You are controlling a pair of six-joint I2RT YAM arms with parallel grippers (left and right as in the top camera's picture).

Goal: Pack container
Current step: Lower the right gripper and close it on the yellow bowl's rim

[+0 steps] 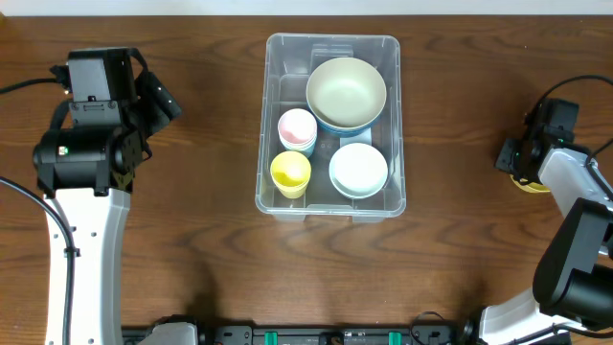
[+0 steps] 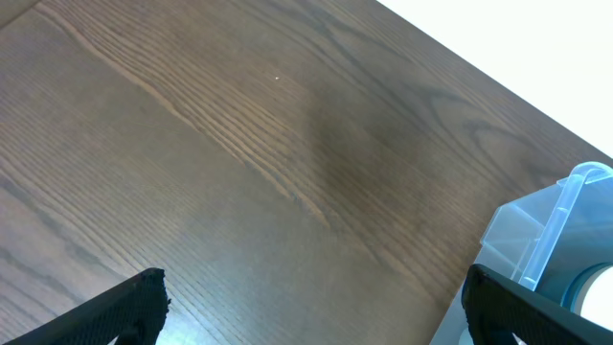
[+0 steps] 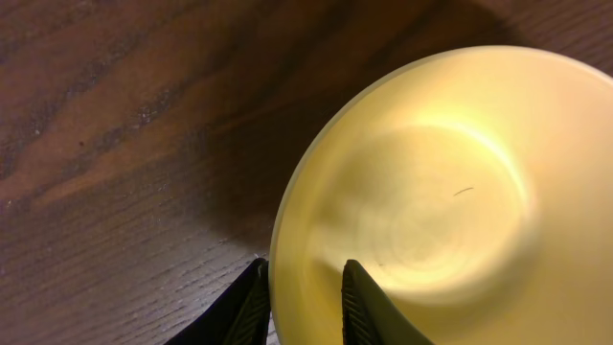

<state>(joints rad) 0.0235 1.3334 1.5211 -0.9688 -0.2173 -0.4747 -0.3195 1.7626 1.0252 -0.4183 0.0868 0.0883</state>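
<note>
Dark brown wood-grain desk (image 1: 201, 240), seen from overhead and from both wrists.

Item 1: container (image 1: 285, 81). Clear plastic rectangular bin with rounded corners, standing at the middle of the desk, between the two arms and well apart from both. One corner of it shows at the right edge of the left wrist view.

Contents of the container:
- large pale bowl (image 1: 346, 91), far right corner, sitting in a blue bowl (image 1: 329, 126) of which only the rim shows;
- pink cups (image 1: 297, 127), stacked, against the left wall;
- yellow cup (image 1: 290, 172), near left corner, just beside the pink cups;
- white bowl (image 1: 358, 169), near right corner, a pale blue rim under it.

Item 2: left arm (image 1: 81, 163). Stands at the left of the desk. The left fingers (image 2: 115, 311) are spread wide over bare wood, holding nothing.

Item 3: right arm (image 1: 575, 220). Stands at the right edge of the desk. The right fingers (image 3: 369, 311) straddle, not yet gripping, the rim of a yellow bowl (image 3: 431, 192), one finger outside the wall and one inside. From overhead only a sliver of this bowl shows under the wrist; whether it rests on the desk or is lifted off it cannot be told.
</note>
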